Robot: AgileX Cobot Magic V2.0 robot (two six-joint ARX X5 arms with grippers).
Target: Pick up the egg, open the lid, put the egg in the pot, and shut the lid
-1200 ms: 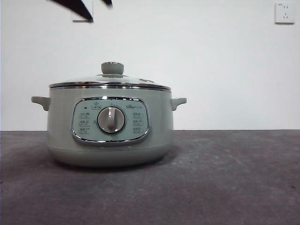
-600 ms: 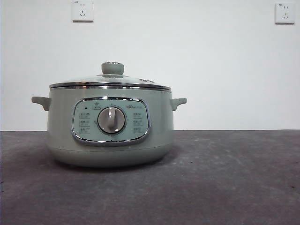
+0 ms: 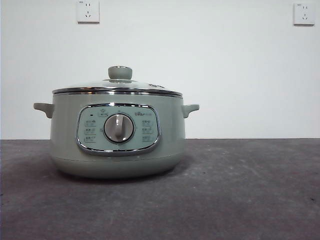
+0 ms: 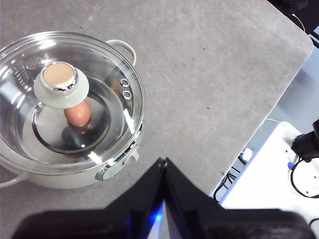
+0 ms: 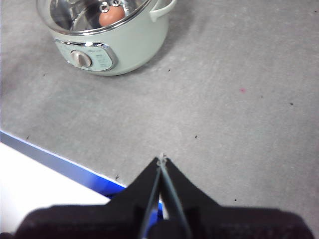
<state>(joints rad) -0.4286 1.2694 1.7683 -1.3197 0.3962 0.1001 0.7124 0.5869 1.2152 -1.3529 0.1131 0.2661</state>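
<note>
sage-green pot [image 3: 65, 135], reddish-brown egg [image 4: 77, 113], speckled grey table [image 3: 240, 195].

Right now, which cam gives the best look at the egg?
Left wrist view: the egg shows partly through the glass lid, on the pot's floor. Right wrist view catches it small at the frame edge. Front view hides it behind the pot wall.

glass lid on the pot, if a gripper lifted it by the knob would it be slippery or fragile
Probably fragile: the lid is clear glass, with the egg visible through it. The knob looks smooth and rounded with a shiny cap, so closed jaws might slip. Its steel rim sits flush on the pot, so it should likely lift free straight up.
</note>
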